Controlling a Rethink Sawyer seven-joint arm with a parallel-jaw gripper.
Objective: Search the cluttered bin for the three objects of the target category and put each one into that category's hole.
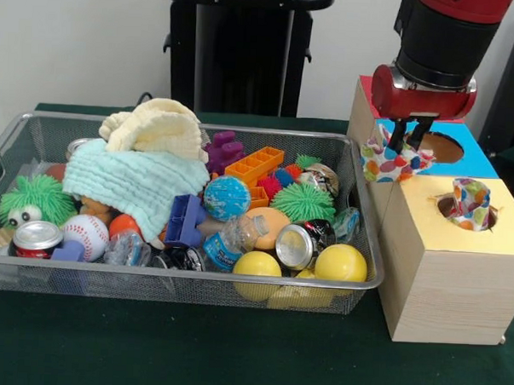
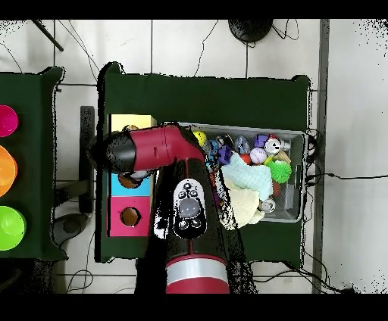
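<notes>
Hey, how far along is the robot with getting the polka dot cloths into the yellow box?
One polka-dot cloth already sits in the hole of the yellow-topped box, partly sticking out. A second dotted cloth hangs from the claw above the blue-topped box, not yet over the yellow one. A third is not visible in the wire basket; it may lie under the mint-green cloth or the clutter.

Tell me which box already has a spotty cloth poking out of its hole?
The yellow-topped box, nearest the camera in the front view. A spotty cloth sticks out of its hole, while the blue-topped box behind it shows an empty hole.
</notes>
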